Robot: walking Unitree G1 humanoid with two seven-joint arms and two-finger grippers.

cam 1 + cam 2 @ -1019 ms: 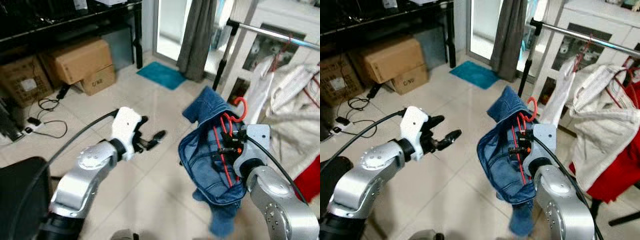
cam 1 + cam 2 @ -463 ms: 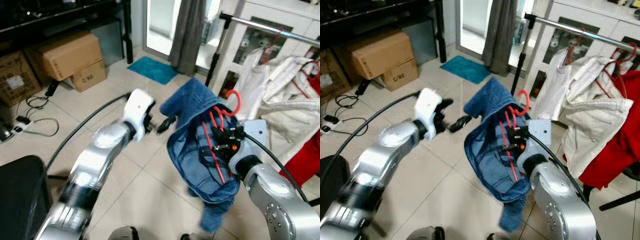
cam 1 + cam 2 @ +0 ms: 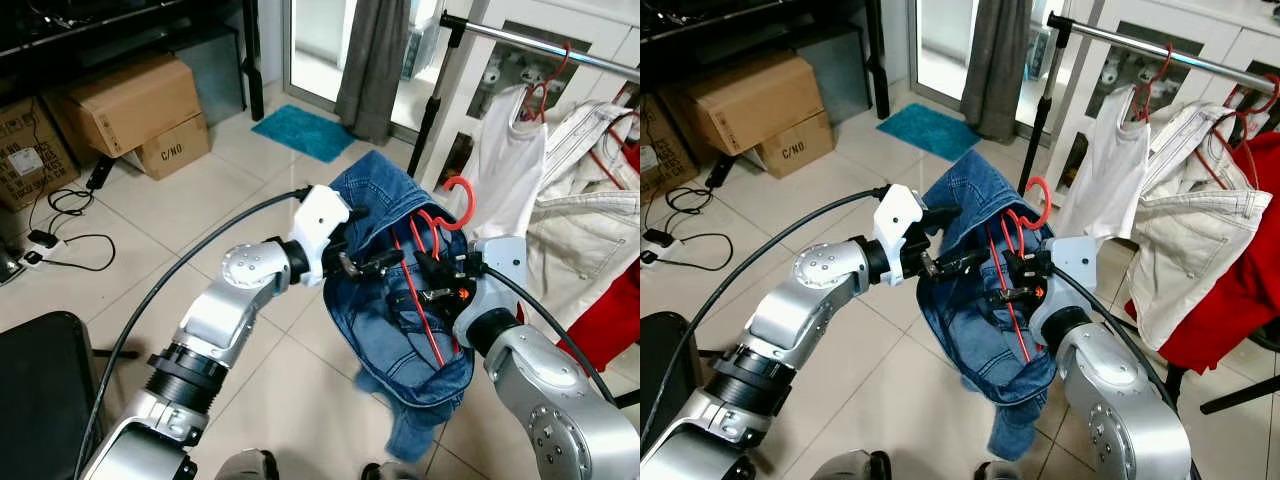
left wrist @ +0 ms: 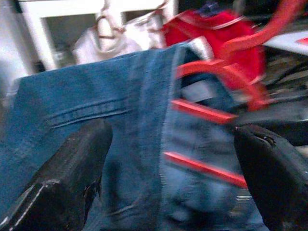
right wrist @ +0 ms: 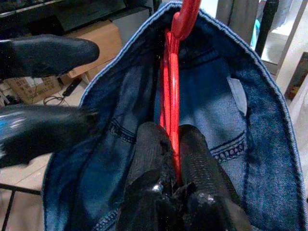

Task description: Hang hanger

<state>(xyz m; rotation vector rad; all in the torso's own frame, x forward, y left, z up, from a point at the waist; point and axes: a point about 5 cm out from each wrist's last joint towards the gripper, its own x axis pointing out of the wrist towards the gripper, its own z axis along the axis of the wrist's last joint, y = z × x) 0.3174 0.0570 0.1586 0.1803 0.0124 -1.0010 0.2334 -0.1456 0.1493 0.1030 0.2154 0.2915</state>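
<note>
A denim garment hides most of the red hanger. My right gripper clamps it; my left gripper, fingers apart, reaches into the denim.

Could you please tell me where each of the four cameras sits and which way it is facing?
Left eye view: on the head, looking down and forward at the denim garment on the red hanger, with the clothes rail behind; both silver arms show.
Right eye view: the same scene from the head.
Left wrist view: looks along the open left pincer at the denim.
Right wrist view: looks along the right pincer, shut on the hanger.
Both wrist views share denim and hanger.
</note>
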